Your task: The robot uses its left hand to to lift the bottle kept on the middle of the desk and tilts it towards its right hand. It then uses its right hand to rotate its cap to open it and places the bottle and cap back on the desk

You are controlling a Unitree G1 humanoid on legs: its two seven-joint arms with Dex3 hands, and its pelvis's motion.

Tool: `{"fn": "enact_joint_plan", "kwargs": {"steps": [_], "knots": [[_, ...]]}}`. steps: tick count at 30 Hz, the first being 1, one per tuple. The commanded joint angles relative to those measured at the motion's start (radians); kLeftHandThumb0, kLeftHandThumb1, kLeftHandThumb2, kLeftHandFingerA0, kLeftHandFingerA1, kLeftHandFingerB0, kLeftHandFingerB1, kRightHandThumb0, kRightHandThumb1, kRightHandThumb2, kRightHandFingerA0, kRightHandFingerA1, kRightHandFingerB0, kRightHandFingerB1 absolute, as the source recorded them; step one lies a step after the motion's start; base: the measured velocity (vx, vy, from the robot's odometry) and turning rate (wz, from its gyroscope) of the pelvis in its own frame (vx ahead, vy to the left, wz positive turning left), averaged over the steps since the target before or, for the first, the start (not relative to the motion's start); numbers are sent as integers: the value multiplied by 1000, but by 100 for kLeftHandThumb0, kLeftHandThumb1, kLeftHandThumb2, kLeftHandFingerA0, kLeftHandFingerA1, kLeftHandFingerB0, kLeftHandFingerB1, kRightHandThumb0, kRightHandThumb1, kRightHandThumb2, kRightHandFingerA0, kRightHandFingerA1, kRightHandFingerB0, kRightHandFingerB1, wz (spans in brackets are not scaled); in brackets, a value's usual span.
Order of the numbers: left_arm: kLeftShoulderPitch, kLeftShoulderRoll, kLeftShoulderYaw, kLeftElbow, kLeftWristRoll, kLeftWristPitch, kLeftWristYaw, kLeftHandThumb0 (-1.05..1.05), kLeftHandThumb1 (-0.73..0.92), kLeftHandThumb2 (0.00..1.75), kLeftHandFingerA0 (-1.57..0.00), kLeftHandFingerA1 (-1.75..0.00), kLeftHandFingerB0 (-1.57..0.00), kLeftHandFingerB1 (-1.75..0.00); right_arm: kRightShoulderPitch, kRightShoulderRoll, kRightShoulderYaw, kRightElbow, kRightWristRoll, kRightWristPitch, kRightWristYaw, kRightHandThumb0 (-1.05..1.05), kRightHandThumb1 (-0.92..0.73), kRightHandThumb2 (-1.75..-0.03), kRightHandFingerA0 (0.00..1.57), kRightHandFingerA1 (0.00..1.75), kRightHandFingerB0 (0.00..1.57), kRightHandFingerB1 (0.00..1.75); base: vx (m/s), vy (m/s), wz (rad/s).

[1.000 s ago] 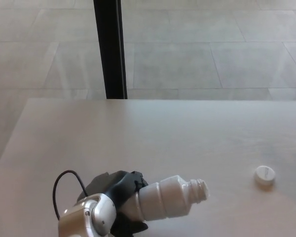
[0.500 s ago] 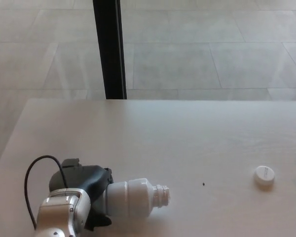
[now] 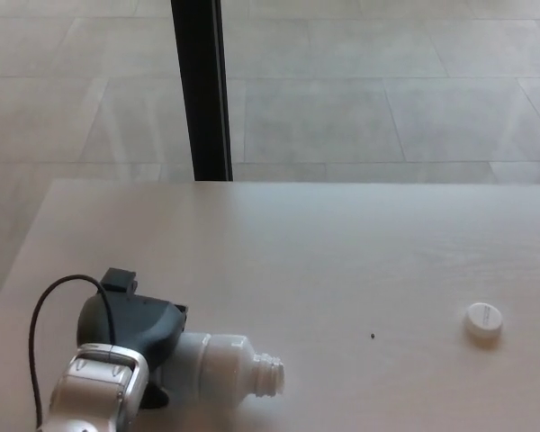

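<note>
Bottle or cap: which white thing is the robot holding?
The bottle, tipped sideways in the left hand. The cap lies alone far to the right.

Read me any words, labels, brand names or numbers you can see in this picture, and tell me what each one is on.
None can be read.
The white bottle in the left hand shows no label or print.
The white cap lying apart on the desk has faint marks on its top, though they are too small to read.

Pale wood-grain table (image 3: 342, 243), far edge running straight across mid-frame. Tiny dark speck (image 3: 372, 337) on its surface. Beyond: light tiled floor (image 3: 387, 90), glossy, with thin grout lines. Black upright post (image 3: 199, 90) rises behind table's far edge, left of centre.
</note>
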Motion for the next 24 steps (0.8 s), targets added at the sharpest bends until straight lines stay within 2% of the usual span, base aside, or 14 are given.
{"fn": "enact_joint_plan", "kwargs": {"steps": [1,3,4,6,7,8,11,13,14,15,18,19,23,24], "knots": [[63,41,-23,46,14,-182,4,-84,52,91,0,-25,-8,-8,3,17,-63,-34,212,101,96,-105,-33,-100,110,148,65,152,0,0,0],[65,33,3,24,-16,-168,-40,-94,56,91,0,-20,0,0,-1,14,-62,-45,197,103,94,-105,-37,-95,107,152,58,155,0,0,0],[66,29,18,22,-30,-176,-41,-87,53,77,0,0,0,-1,-1,15,-62,-59,195,118,94,-105,-31,-113,111,157,59,136,0,0,0],[77,17,49,21,-55,-193,-24,-100,57,93,0,-25,0,0,-2,15,-63,-72,182,140,90,-105,-40,-90,96,162,52,153,0,0,0],[83,11,69,18,-70,-201,-27,-91,62,60,0,0,0,0,-1,16,-64,-79,174,148,88,-105,-42,-88,90,165,51,154,0,0,0],[87,4,90,9,-87,-201,-44,-94,54,75,0,0,0,0,-4,16,-63,-80,165,154,84,-105,-43,-86,84,169,48,155,0,0,0],[90,-7,128,0,-95,-203,-89,-95,63,60,0,0,0,0,-11,18,-61,-82,157,171,83,-105,-42,-88,73,174,48,159,0,0,0],[97,-12,147,-4,-101,-208,-101,-98,54,74,0,0,0,0,-15,19,-60,-87,155,177,85,-105,-42,-87,70,173,47,158,0,0,0],[101,-13,156,-5,-102,-216,-102,-105,60,96,0,-30,0,0,-15,17,-58,-81,143,171,80,-105,-43,-88,69,174,45,159,0,0,0],[106,-13,168,-6,-108,-224,-107,-105,60,96,0,-31,0,-1,-16,17,-58,-79,141,168,81,-105,-44,-87,67,174,43,159,0,0,0],[131,-26,231,-24,-149,-222,-124,-102,58,93,0,-28,0,0,-4,17,-51,-92,134,193,90,-105,-41,-87,67,175,37,155,0,0,0],[135,-28,243,-27,-152,-227,-128,-91,54,69,0,0,0,0,-1,16,-50,-96,131,202,93,-105,-48,-79,71,174,31,161,0,0,0],[170,-29,358,-70,-230,-232,-149,-92,59,59,0,0,0,0,29,8,-43,-143,140,265,134,-105,-48,-77,69,175,19,162,0,0,0],[173,-34,396,-67,-263,-234,-159,-94,52,74,0,0,0,0,35,5,-42,-150,138,278,139,-105,-49,-78,67,175,16,161,0,0,0]]}}
